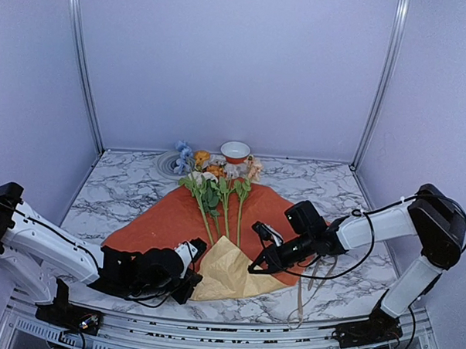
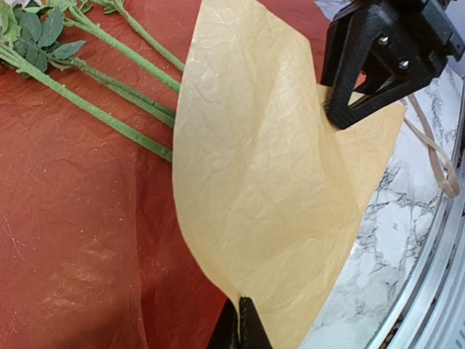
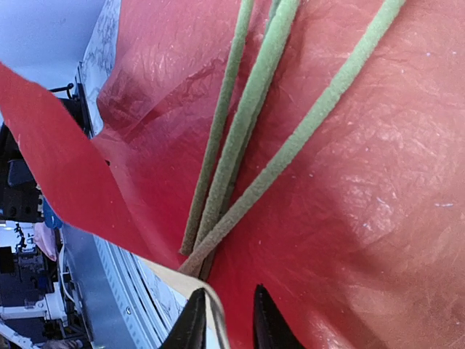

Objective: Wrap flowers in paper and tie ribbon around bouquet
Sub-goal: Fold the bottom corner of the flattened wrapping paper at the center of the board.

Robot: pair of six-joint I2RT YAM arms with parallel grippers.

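Pinches near edge of folded-up tan flap of paper with left hand, shut tight. Has ribbon loose on bench, right of paper. Straddles flap's other corner with right hand, fingers slightly parted. Farther on, has flowers lying on orange face, heads farthest.

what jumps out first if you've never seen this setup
The big orange paper spread on the marble table stands out first, with the flowers lying down its middle, heads toward the far wall. Next comes the paper's near corner, folded up to show its tan-yellow face. The left gripper is shut on one edge of it and the right gripper sits at the other, jaws slightly apart.
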